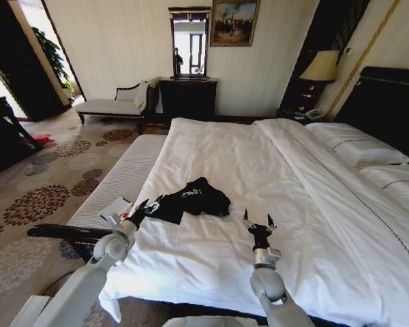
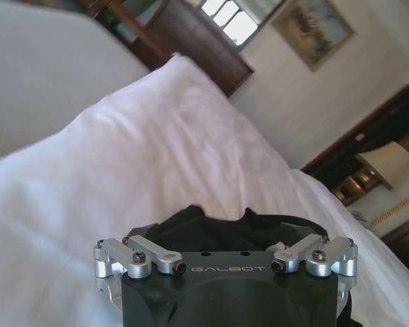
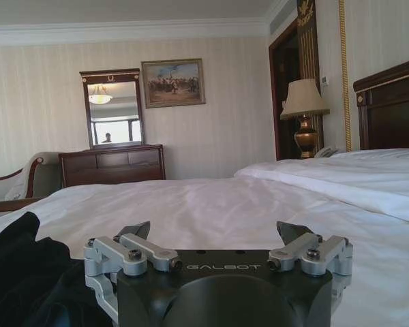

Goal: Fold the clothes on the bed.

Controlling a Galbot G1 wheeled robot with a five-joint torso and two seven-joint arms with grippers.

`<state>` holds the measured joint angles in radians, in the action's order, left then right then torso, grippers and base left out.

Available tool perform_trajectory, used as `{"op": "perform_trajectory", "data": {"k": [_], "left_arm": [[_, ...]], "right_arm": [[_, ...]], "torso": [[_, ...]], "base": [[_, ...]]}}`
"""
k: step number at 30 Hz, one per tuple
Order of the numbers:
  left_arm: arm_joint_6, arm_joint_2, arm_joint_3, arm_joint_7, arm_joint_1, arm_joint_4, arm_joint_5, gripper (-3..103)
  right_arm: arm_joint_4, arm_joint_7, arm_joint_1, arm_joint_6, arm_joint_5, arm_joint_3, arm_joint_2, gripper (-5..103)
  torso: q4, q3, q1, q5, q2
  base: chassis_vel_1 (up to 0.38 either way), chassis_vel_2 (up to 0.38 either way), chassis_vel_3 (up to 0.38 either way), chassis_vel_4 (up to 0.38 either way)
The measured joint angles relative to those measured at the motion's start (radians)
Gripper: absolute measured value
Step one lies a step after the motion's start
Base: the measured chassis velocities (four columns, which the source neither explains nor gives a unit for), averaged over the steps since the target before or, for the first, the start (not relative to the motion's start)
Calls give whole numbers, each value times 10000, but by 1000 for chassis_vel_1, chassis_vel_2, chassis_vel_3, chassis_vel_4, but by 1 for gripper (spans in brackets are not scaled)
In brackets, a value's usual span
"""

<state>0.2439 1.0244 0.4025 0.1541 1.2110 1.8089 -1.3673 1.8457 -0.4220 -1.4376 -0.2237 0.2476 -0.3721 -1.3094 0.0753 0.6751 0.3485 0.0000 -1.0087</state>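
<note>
The clothes, a crumpled black T-shirt (image 1: 196, 197), lie on the white bed (image 1: 273, 157) near its front edge. My left gripper (image 1: 148, 206) is open right at the shirt's left edge. In the left wrist view the black cloth (image 2: 191, 223) lies just ahead of the left gripper (image 2: 215, 238), whose fingertips are partly lost against it. My right gripper (image 1: 259, 221) stands open over bare sheet, a short way to the right of the shirt. In the right wrist view the right gripper (image 3: 215, 233) holds nothing, and the shirt (image 3: 20, 272) bulks off to one side.
White pillows (image 1: 358, 144) and a dark headboard (image 1: 388, 102) are at the far right. A pale striped bench (image 1: 126, 174) runs along the bed's left side. Beyond it stand a chaise (image 1: 112, 105), a dark dresser (image 1: 187, 97) and a lamp (image 1: 320, 67). Patterned carpet lies to the left.
</note>
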Motion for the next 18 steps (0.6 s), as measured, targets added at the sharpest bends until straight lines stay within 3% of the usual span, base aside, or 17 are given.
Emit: {"op": "perform_trajectory", "data": {"k": [3, 7, 12, 18], "left_arm": [[358, 507, 695, 594, 350, 285, -1037, 100], [506, 812, 1525, 848, 732, 709, -1756, 100], [557, 855, 2251, 860, 1156, 883, -2139, 100], [904, 785, 2019, 940, 1204, 253, -1979, 100]], "right_arm": [[-54, -4, 31, 0, 2, -7, 7, 100], [-123, -7, 49, -2, -4, 12, 5, 100], [-137, -25, 55, -2, -17, 85, -17, 100], [-62, -53, 12, 7, -67, 109, -60, 100]], "torso": [[-2, 0, -1, -1, 0], [-1, -1, -2, 1, 0], [-2, -1, -1, 1, 0], [-4, -1, -2, 0, -1]], "base": [[0, 0, 0, 0], [0, 0, 0, 0], [0, 0, 0, 0], [0, 0, 0, 0]]}}
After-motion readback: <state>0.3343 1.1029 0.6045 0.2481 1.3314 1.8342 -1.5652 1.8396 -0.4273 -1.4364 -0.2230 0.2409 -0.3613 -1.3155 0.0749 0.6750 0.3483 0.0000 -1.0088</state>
